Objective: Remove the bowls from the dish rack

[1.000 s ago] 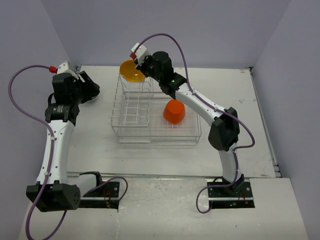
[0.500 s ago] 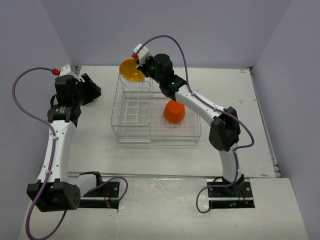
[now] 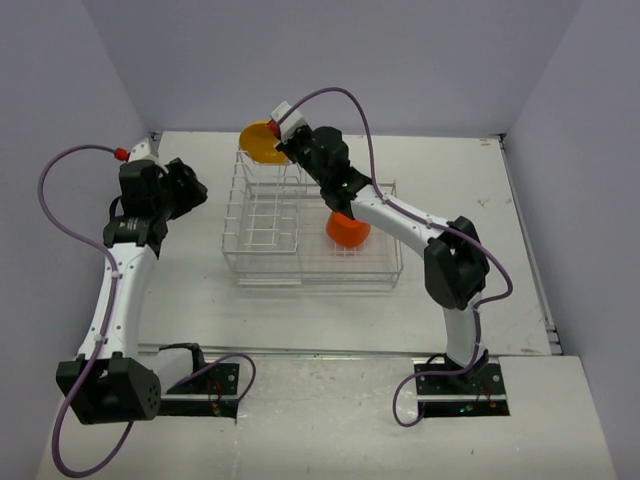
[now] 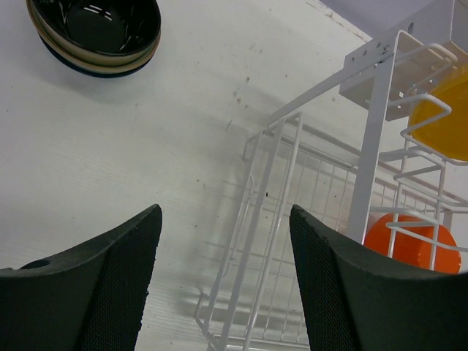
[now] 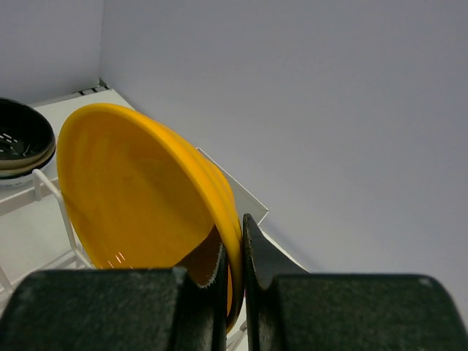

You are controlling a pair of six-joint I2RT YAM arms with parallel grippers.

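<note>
While the right end effector (image 5: pixel 234 245) is pressed together on the rim of the yellow round bowl (image 5: pixel 139 197), one finger lies inside the bowl and the other against its outer wall. That bowl stands on edge, its hollow turned to the left of the fingers, at the top of the tall slotted section of the white wire dish rack (image 3: pixel 268 215). In the left wrist view, wire loops cross in front of it, and I cannot tell whether it rests on them. Below the right end effector and to its near side, the orange-red round bowl (image 3: pixel 346 230) sits upside down in the low basket part of the rack, partly hidden by the right arm.

The left end effector (image 4: pixel 224 219) hangs over the white counter (image 4: pixel 110 146) with its fingers spread and nothing between them. Ahead of it to the left lies a stack of nested bowls (image 4: pixel 95 29), a glossy black one uppermost, well apart from the fingers. Ahead of it to the right rises the rack's corner, with the yellow and orange-red bowls showing through the wires.
</note>
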